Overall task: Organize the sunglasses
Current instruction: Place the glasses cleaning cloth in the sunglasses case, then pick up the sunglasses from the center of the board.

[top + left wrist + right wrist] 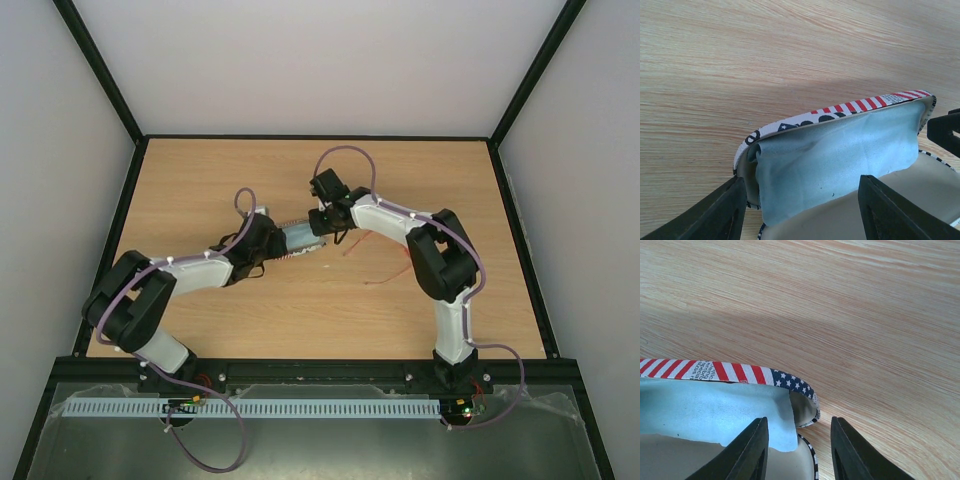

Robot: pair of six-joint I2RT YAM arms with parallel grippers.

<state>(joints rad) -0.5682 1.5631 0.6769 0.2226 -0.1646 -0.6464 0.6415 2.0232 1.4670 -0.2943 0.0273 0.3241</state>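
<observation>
The oblong flag-print case (pixel 300 240) lies open at mid-table, with the light blue cloth (pixel 840 160) tucked inside against its raised lid (pixel 850 106). My left gripper (pixel 272 243) is open and hovers over the case's left end, its jaws (pixel 805 215) spread wide around the cloth. My right gripper (pixel 322 222) is open at the case's other end (pixel 800 450), one finger over the cloth (pixel 715 410) and the other over bare table beside the rim (pixel 790 382). The thin red-orange sunglasses (pixel 388 274) lie on the table, partly under my right arm.
The wooden table (pixel 250 170) is walled on three sides, with a black frame along its edges. A fingertip of the right gripper (pixel 945 132) shows at the right edge of the left wrist view, close to the case lid.
</observation>
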